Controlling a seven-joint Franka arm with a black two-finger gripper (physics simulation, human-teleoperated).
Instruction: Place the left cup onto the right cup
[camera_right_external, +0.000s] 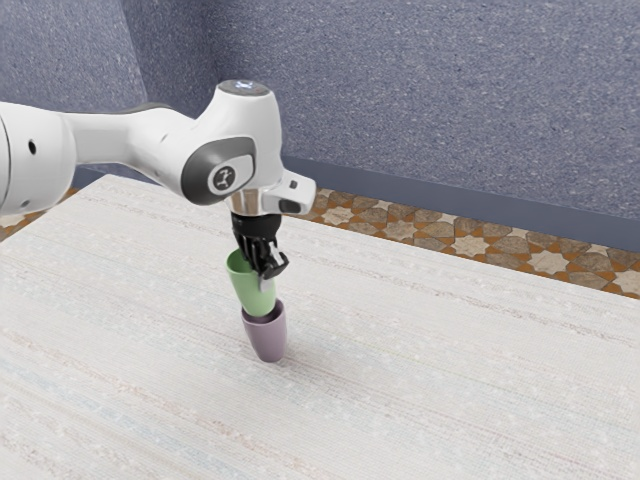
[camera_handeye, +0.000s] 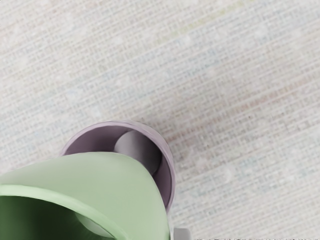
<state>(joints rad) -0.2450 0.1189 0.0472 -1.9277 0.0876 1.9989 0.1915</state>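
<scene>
Green cup (camera_handeye: 75, 190), clamped at its rim by my pincer (camera_right_external: 265, 260), hangs tilted with its base at the mouth of the purple cup (camera_right_external: 266, 335) on the tabletop (camera_right_external: 450, 350): placing step, next calling for levelling, lowering, then release.

The exterior view stands off to one side of the arm (camera_right_external: 120, 140). It looks down and across the bench (camera_right_external: 450, 380) to the blue wall (camera_right_external: 450, 90) and the patterned floor (camera_right_external: 480, 240), from quite far back. The wrist view sits on the hand and looks down from very close. Both views share the green cup (camera_right_external: 245, 285), the purple cup (camera_right_external: 266, 335) under it and some bench around them.
</scene>
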